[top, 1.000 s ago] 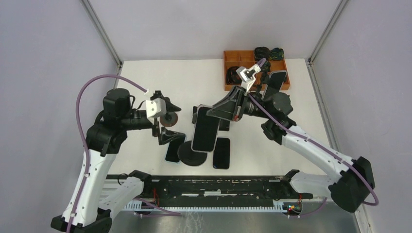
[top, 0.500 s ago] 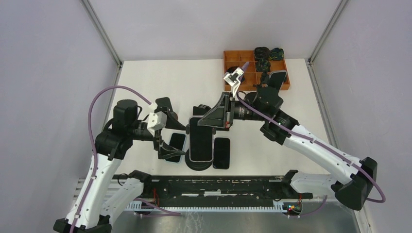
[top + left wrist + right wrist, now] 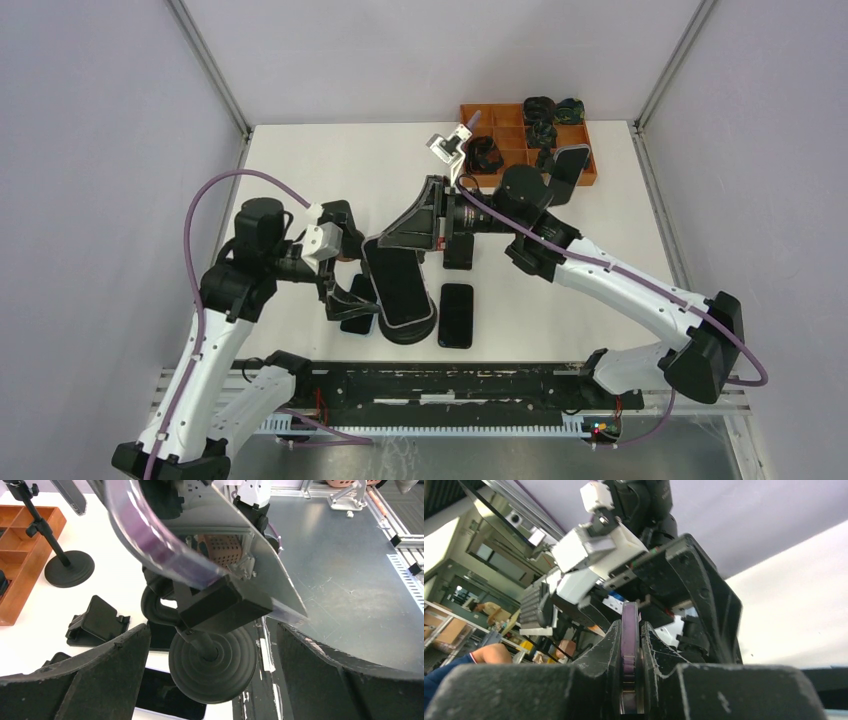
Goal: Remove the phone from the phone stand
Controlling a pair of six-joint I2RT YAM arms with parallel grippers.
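Note:
The phone, in a purple case, sits tilted on the black phone stand near the table's front. My right gripper is shut on the phone's top edge; in the right wrist view the fingers pinch the purple edge. My left gripper is open just left of the stand. In the left wrist view the stand's round base and post show beyond its jaws, with the clamp under the phone.
Dark phones lie flat on the table right and left of the stand. A small black holder sits behind. An orange tray and another stand with a phone are at the back right.
My right gripper has swung left and nearer with the phone's top edge, tilting the phone leftward. My left gripper has come down and in toward the stand's upper part.

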